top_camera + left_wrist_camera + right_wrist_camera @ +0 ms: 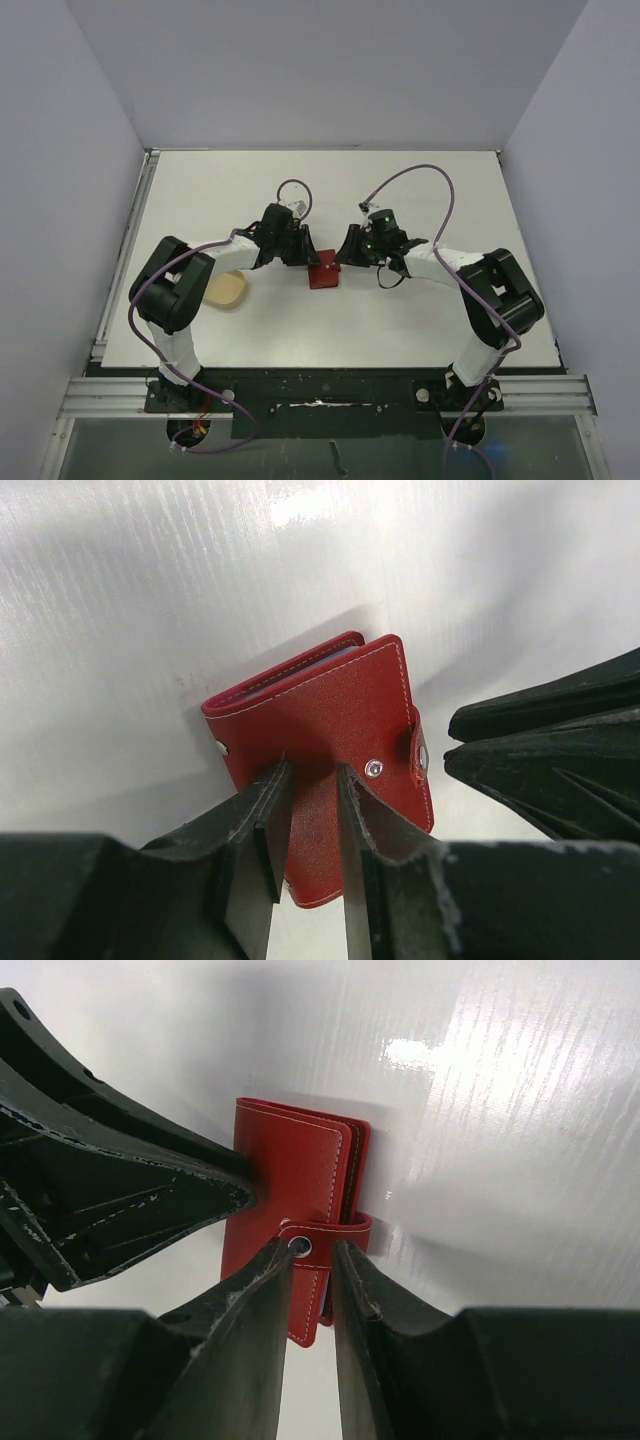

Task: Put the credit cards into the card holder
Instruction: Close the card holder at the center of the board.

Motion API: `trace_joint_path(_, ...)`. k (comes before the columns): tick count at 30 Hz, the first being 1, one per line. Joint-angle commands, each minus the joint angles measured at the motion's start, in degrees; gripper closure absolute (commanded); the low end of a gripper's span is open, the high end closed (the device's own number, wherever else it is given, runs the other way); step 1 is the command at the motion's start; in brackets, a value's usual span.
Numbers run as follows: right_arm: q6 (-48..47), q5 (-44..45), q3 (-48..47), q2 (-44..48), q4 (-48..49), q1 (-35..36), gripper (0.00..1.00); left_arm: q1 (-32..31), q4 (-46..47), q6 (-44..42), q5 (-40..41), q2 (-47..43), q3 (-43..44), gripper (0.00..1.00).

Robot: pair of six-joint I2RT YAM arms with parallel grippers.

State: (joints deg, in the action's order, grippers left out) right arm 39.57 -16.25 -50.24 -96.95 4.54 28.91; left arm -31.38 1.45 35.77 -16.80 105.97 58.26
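Enclosed on three sides by plain pale lavender-grey panels: back wall [330,70], left wall [50,200], right wall [600,150]. Floored by a white rectangular tabletop [300,335], faintly streaked when seen close up. Edged on the left by a grey metal rail [127,255], on the near side by a silver slotted aluminium rail [100,398]. Below that, a dark glossy strip [120,450], nature unclear. Lit from above; bright glare patches [425,1055] on the tabletop in both wrist views.

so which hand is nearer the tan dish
Left. The left hand sits right of the tan dish, at the red wallet; the right hand is farther right, at the wallet's right side.
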Motion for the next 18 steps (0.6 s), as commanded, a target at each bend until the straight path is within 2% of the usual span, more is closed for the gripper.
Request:
trace_joint_path(1, -0.7, -0.6, -2.2, 1.5, 1.9, 0.6, 0.76, -0.2, -1.8, -1.0, 3.9, 0.5, -0.5, 0.76)
trace_joint_path(18, -0.5, -1.6, -2.8, -2.1, 2.9, 1.7, 0.79, -0.4, -2.1, -0.7, 3.7, 0.0, -0.5, 0.76)
